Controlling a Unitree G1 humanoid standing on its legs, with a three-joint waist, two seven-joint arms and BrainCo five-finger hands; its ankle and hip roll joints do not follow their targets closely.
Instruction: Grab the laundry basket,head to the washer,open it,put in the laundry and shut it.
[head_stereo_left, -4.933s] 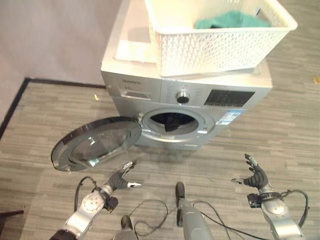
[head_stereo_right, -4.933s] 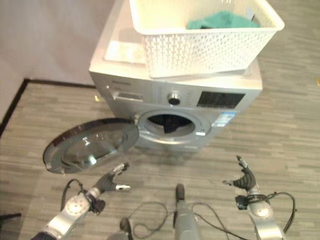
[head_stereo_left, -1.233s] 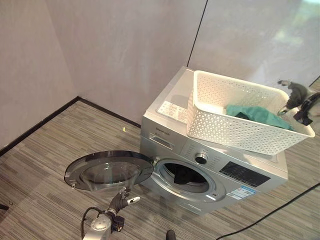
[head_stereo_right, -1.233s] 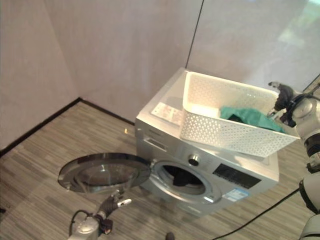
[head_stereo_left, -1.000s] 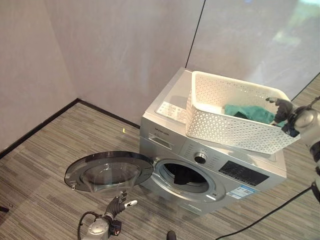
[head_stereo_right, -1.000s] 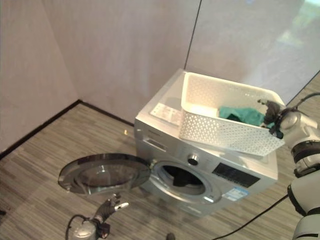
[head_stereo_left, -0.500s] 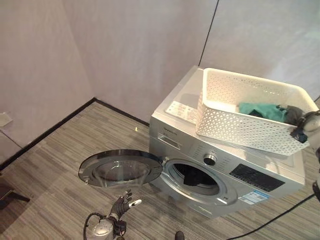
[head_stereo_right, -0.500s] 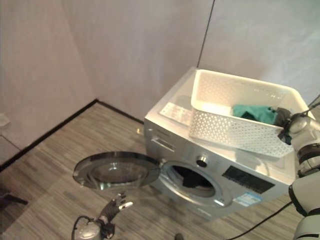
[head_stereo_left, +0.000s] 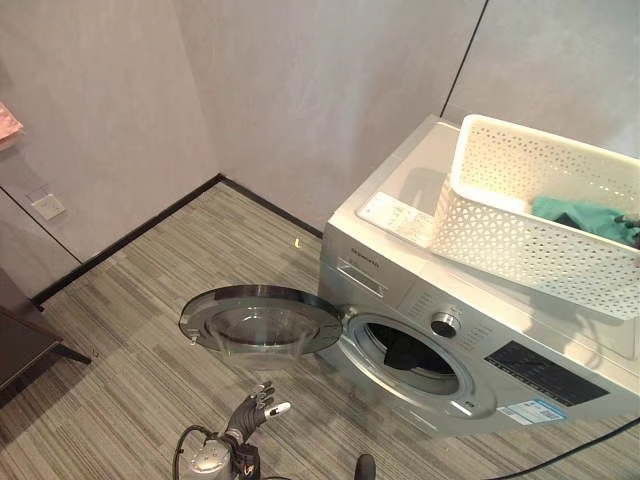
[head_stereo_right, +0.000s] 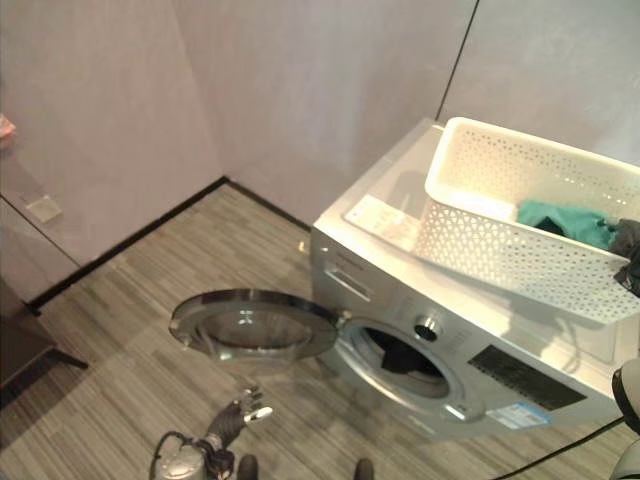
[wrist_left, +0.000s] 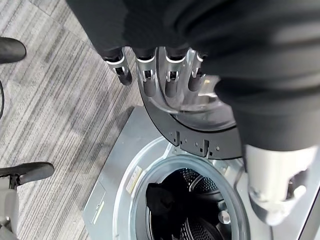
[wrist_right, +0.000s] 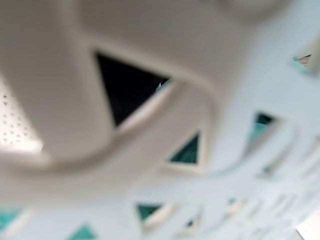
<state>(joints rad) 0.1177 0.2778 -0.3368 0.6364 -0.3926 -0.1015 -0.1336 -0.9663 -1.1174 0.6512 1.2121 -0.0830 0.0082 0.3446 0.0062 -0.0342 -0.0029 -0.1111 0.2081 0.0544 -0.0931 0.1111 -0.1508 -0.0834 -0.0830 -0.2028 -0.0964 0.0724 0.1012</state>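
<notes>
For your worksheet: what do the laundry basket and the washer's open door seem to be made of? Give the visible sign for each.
Laundry basket: probably moulded plastic, matt white; its walls are pierced with a regular pattern of small holes.
Washer door: seemingly a clear glass or plastic window in a dark glossy ring; the floor shows through it.

washer (head_stereo_left: 470, 330) mouth unblocked, door (head_stereo_left: 262, 318) swung aside

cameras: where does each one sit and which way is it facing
Eye views: on the head, looking down at the washer, its open door and the basket on top; left hand low.
Left wrist: along its straight fingers at the door and drum.
Right wrist: pressed close to the basket's lattice.
Shared: door and drum in eye and left wrist views.
</notes>
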